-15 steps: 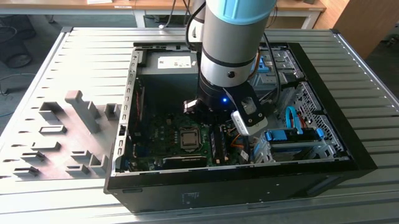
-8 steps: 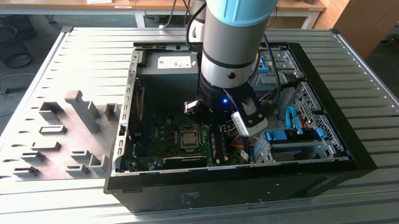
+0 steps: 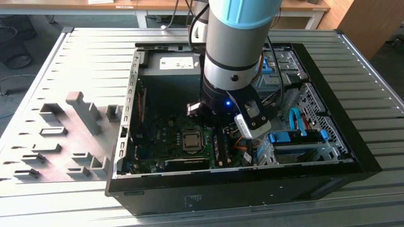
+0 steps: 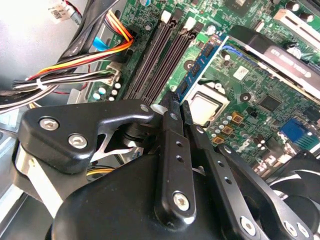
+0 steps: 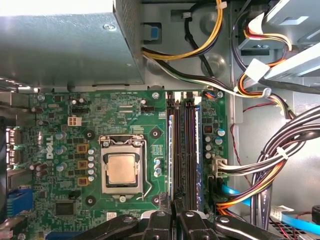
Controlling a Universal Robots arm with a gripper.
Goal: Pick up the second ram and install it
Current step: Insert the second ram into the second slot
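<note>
Now gripper (image 4: 178,101) sits pinched close at middle of second ram (image 4: 200,65). Ram's upright above mobo. It's actually gripped.

This looks like a robotics lab or workshop. An open computer case (image 3: 328,156) lies on a ribbed metal table (image 3: 94,56) at the frame's centre, grey fixture blocks (image 3: 82,113) stand at the left, and wooden workbenches (image 3: 145,5) line the top edge.
</note>
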